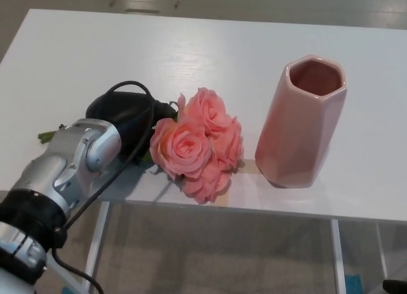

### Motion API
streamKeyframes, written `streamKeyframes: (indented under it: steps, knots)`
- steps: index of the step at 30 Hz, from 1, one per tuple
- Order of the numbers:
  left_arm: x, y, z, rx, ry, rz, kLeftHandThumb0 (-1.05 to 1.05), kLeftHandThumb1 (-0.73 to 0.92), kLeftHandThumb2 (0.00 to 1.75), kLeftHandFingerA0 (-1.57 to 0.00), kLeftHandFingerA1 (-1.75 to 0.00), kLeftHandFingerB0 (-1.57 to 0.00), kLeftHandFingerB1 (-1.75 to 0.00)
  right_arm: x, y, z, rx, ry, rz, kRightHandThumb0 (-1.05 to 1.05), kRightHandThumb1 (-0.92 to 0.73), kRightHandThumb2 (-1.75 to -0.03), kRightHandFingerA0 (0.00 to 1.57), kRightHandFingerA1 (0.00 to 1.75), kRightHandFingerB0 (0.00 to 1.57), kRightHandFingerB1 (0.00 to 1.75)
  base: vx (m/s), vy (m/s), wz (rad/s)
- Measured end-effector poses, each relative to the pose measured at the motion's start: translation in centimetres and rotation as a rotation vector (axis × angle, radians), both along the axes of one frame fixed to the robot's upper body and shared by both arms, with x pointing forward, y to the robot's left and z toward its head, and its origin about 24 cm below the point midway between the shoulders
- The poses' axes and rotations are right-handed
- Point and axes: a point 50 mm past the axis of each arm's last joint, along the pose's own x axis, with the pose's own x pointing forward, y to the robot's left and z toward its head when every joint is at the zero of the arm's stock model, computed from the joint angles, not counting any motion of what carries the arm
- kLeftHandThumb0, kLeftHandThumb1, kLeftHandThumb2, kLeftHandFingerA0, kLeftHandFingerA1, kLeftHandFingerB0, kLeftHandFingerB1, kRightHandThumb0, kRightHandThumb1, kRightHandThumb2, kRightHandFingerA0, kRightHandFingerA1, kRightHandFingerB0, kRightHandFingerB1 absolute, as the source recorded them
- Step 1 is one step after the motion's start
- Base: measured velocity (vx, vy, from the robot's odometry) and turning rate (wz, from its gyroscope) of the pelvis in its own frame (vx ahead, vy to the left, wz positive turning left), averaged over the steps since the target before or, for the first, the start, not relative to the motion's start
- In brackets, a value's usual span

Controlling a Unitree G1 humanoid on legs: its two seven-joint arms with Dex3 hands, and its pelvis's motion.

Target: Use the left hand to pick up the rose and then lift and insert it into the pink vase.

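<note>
The rose [197, 144], really a tight bunch of pink blooms, sits near the front edge of the white table [203, 52], just left of the pink vase [304, 125] and apart from it by a narrow gap. You can see the vase standing upright on the table, its six-sided mouth open toward the camera. The tabletop is plain white and runs out of the picture on both sides; behind its far edge you get a strip of pale floor, and below the front edge a white table frame over grey flooring. Your left hand [124, 112] comes in from the lower left and lies at the stem end of the bunch, black and mostly covered by the silver wrist [79, 157] and a looping black cable [137, 90]. You cannot tell from this view how its fingers stand or whether they close on the stems, since the blooms and the wrist hide them. A bit of green stem [46, 135] pokes out left of the wrist. Your right hand does not show.
</note>
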Motion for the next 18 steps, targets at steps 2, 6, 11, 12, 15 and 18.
streamKeyframes:
  steps: [2,6,11,12,15,18]
  knots:
    - [0.1,0.3,0.3,-0.056,-0.012,0.023,-0.21,0.74,0.64,-0.66,-1.48,-0.85,-0.6,0.0,0.0,0.0,0.0,0.0,0.0,-0.32,-0.65,-0.58,0.7,0.5,0.59,0.46,0.0,0.0,0.0]
    - [0.5,0.7,1.5,-0.225,-0.049,0.079,-0.22,0.76,0.62,-0.68,-1.46,-0.82,-0.71,0.0,0.0,0.0,0.0,0.0,0.002,-0.32,-0.65,-0.58,0.69,0.5,0.6,0.45,0.0,0.0,0.0]
    - [0.9,1.1,2.9,-0.424,-0.082,0.132,-0.19,0.82,0.64,-0.83,-1.39,-0.64,-1.19,0.0,0.1,0.0,-0.003,0.003,0.009,-0.31,-0.65,-0.57,0.7,0.5,0.6,0.45,0.0,0.0,0.0]
    - [1.0,1.2,3.4,-0.477,-0.091,0.141,-0.18,0.83,0.64,-0.87,-1.4,-0.62,-1.21,0.0,0.1,0.0,-0.004,0.003,0.01,-0.32,-0.65,-0.58,0.69,0.5,0.59,0.46,0.0,0.0,0.0]
    - [1.1,1.2,4.7,-0.586,-0.115,0.146,-0.16,0.84,0.65,-0.94,-1.33,-0.63,-1.19,0.0,0.1,0.0,-0.004,0.003,0.011,-0.32,-0.65,-0.58,0.69,0.5,0.59,0.45,0.0,0.0,0.0]
    - [1.2,1.2,6.1,-0.69,-0.137,0.138,-0.16,0.84,0.65,-0.86,-1.39,-0.65,-1.16,0.0,0.1,0.0,-0.004,0.003,0.011,-0.3,-0.64,-0.58,0.7,0.51,0.59,0.46,0.0,0.0,0.0]
